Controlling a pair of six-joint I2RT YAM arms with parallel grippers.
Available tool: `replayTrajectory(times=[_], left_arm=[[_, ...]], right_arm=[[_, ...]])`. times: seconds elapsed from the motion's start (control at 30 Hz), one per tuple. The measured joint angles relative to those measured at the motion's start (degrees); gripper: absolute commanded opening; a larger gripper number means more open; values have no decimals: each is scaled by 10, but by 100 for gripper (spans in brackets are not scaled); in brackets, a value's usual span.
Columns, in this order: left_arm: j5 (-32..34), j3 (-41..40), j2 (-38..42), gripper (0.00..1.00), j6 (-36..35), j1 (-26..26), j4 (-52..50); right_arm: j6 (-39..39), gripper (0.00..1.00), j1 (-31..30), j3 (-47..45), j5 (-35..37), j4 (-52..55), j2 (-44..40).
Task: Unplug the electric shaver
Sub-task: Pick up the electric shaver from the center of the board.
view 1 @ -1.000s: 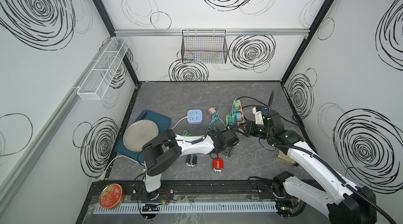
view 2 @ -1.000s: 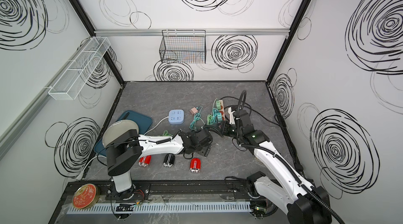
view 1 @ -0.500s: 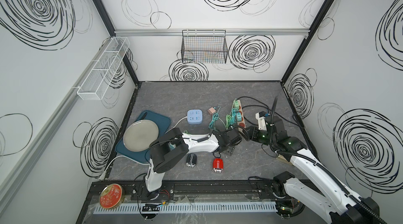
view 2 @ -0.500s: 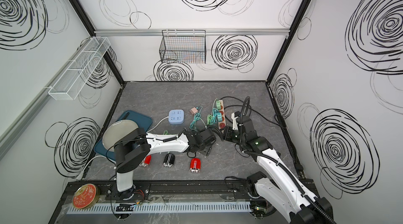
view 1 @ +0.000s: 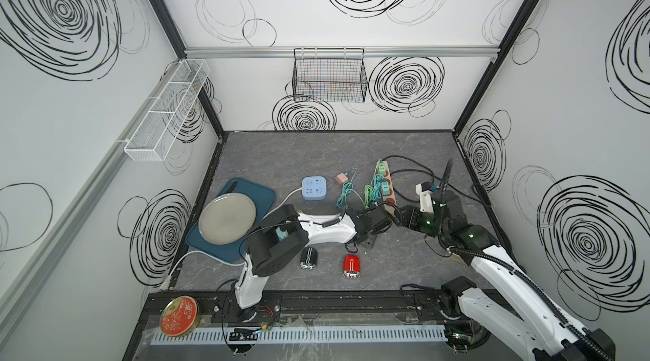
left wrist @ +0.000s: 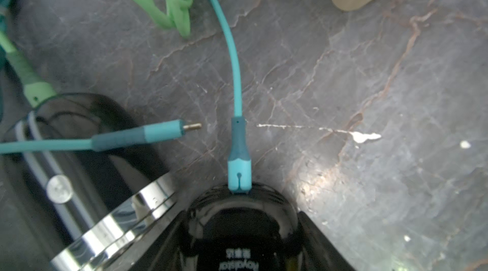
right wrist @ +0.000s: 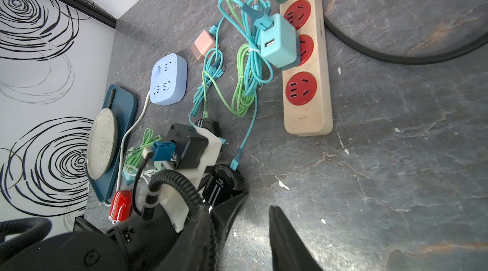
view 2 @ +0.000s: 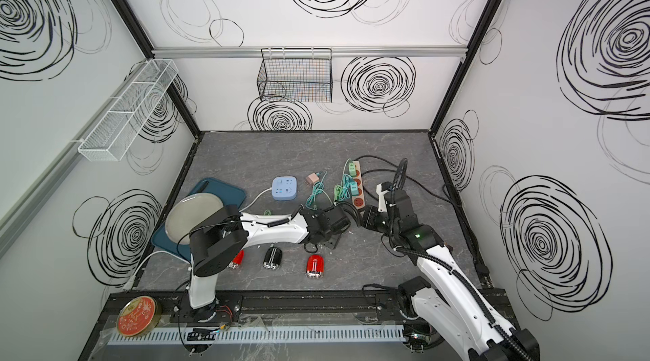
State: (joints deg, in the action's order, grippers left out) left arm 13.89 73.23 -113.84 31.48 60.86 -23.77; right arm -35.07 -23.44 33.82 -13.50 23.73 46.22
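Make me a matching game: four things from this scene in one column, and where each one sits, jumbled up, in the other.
Things:
1. plate
2. teal charger
3. pink adapter
4. basket

Places:
A. hanging from the rail on the back wall
B. lying on the table, prongs bare
C. resting on the blue tray
D. plugged into the power strip

Pairs: 1-C, 2-D, 3-B, 4-A
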Motion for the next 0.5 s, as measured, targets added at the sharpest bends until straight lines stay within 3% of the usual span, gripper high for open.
replayTrajectory(times=[0.23,0.5], left_arm=[[9,-46,44,51,-23,3,21],[-88,-179,199,51,-55,-18,143]], right_arm=[[-20,38,4,-37,-36,-21,-2],[-79,32,4,-80,-136,-125,37]])
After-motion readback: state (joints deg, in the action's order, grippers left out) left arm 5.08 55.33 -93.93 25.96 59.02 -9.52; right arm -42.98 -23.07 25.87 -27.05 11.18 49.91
